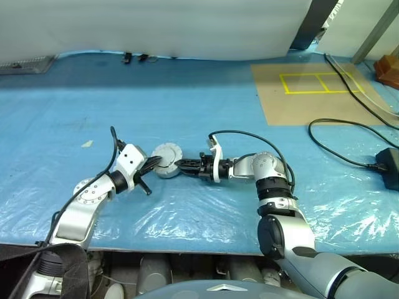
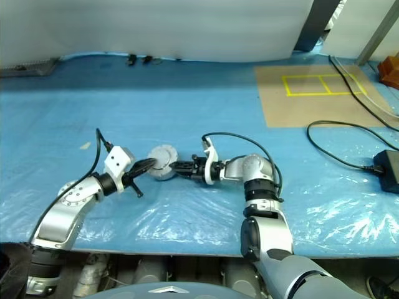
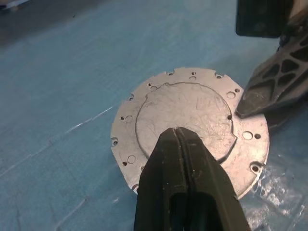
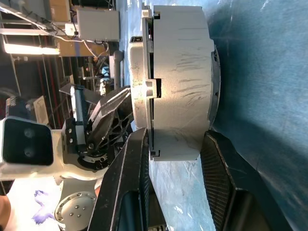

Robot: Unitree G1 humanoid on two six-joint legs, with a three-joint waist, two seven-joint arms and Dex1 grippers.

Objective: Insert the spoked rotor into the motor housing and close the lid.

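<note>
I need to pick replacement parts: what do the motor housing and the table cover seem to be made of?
The motor housing looks like bare cast or machined metal, probably aluminium: matte silver-grey, fine scratches, drilled holes round its rim. The table cover looks like thin blue plastic sheet: glossy, creased and wrinkled near the front edge.

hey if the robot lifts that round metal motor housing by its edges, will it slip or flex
The motor housing looks like rigid cast metal, so flexing seems unlikely. Its smooth, scuffed wall could slide between the right gripper fingers. For its size it is probably heavy. The flat lid suggests it sits steadily rather than rolling.

blue table (image 1: 187,99), motor housing (image 1: 166,161), black cables (image 1: 340,146)
</note>
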